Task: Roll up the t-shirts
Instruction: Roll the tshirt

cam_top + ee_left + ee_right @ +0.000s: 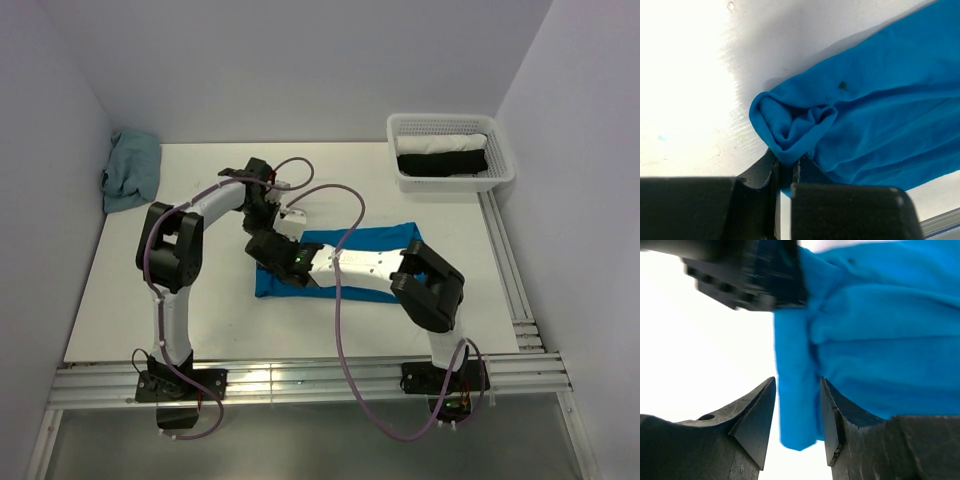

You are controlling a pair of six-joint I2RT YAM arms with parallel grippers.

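The turquoise tee lies on the white desk at the centre of the overhead frame, folded into a long strip that runs left to right. Both arms meet at its left end. The left arm reaches in from the upper left, and its left tool sits at the strip's upper left corner. The right arm lies across the strip from the lower right, covering its middle, with the right tool at the left end, just below the other.

In the left wrist view the end of the tee is bunched into a small curl at the centre of the frame, and the rest of the cloth spreads off to the right. The left tool is narrow, its jaws nearly together and pinching a fold at the underside of that curl.

In the right wrist view a thick folded edge of the tee runs down the middle of the frame. The right tool stands astride it, jaws part way in, with a white gap showing between the cloth and the left finger. The left tool shows dark and blurred at the upper left, on the same edge.

At the upper right of the overhead frame a white mesh basket holds a white roll behind a black roll. A crumpled grey-blue cloth lies at the upper left corner of the desk, against the wall.
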